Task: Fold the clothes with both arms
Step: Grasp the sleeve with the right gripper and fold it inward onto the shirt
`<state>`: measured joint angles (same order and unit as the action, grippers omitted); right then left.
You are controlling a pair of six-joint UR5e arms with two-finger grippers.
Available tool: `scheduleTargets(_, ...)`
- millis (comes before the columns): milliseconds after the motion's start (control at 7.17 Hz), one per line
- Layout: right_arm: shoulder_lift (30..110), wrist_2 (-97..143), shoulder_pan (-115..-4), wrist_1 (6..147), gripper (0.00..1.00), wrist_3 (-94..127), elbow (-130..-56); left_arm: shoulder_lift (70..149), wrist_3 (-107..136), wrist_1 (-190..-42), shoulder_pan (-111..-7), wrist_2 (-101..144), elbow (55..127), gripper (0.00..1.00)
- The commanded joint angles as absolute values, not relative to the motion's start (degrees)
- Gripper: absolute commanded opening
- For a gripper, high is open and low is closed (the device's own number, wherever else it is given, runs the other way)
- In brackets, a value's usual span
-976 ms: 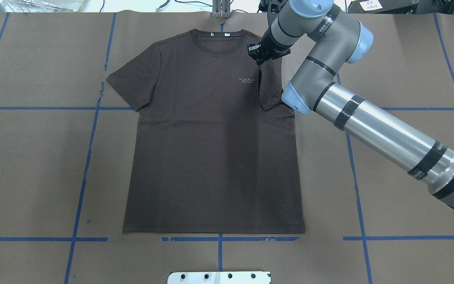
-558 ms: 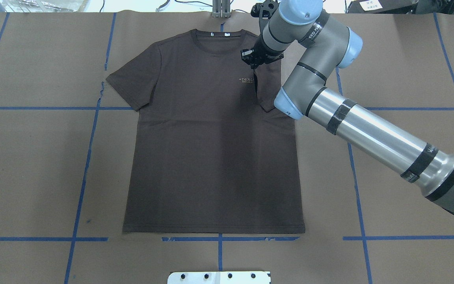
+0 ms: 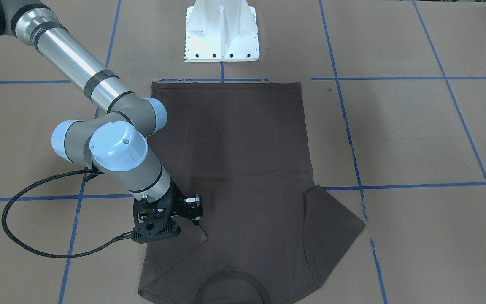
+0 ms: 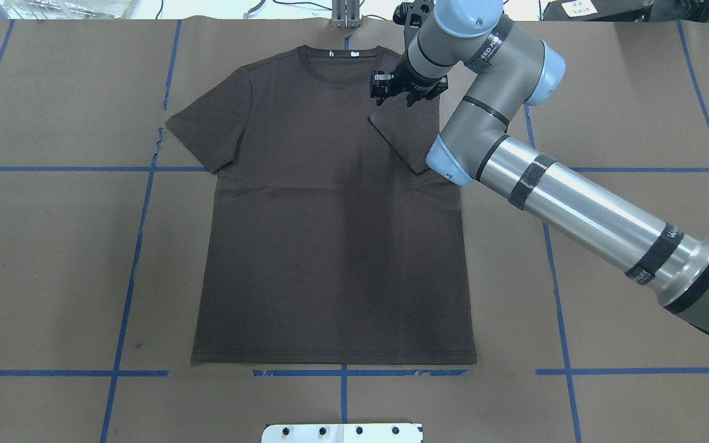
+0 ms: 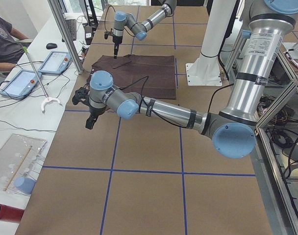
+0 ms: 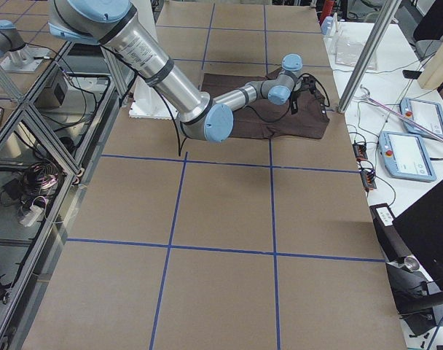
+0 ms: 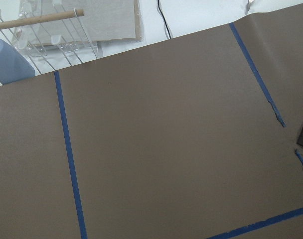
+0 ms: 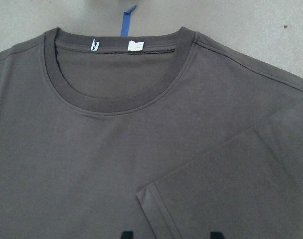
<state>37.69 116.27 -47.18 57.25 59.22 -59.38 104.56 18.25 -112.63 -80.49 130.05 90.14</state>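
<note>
i see the t-shirt [image 4: 330, 246] lying flat and face up on the brown counter [image 4: 53, 246], its collar [image 4: 342, 67] at the far edge from the robot and its hem [image 4: 333, 357] just beside the blue tape line [image 4: 360, 372] nearest the white base plate [image 4: 342, 432]. the right-side sleeve [image 4: 400, 138] is folded inward and lies across the chest, its cuff edge slanting toward the collar. the left-side sleeve [image 4: 210, 126] is spread out flat on the counter.

the right arm [image 4: 576, 203] reaches in across the shirt's right shoulder. the right hand [image 4: 393, 97] hangs just above the folded sleeve, close to the collar. in the right wrist view its two dark fingertips [image 8: 126, 234] stand apart at the bottom edge with the sleeve lying flat between them, so the hand is released and grasps nothing.

the left arm [image 5: 168, 110] stretches out high over bare counter, well off the shirt's left side. the left hand [image 5: 90, 120] points down above the paper; i only catch it from the side camera, so i cannot tell whether it is released or clenched. its wrist view shows brown paper, tape lines and a sliver of dark fabric at the right edge.
</note>
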Motion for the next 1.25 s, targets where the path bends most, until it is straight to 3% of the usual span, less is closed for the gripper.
scheduleTargets(0,38.49,120.99,-49.29,65.59,1.00,61.35,-63.60,109.22,30.51,-112.67,-73.09,124.67,89.82,1.00)
scheduleTargets(279,46.62,126.80,-53.16,74.32,1.00,58.90,-74.91,111.18,46.42,-118.61,-63.15,117.02,88.87,1.00)
scheduleTargets(418,49.89,127.70,-54.48,74.79,1.00,52.97,-76.62,112.57,53.72,-124.13,-59.19,113.07,85.46,1.00)
scheduleTargets(697,51.85,130.77,-56.86,74.80,1.00,50.63,-76.73,118.71,61.15,-130.58,-51.98,102.44,74.16,1.00)
scheduleTargets(1115,51.42,130.52,-56.69,74.79,1.00,51.15,-76.73,119.09,63.01,-137.79,-48.96,100.28,68.57,1.00)
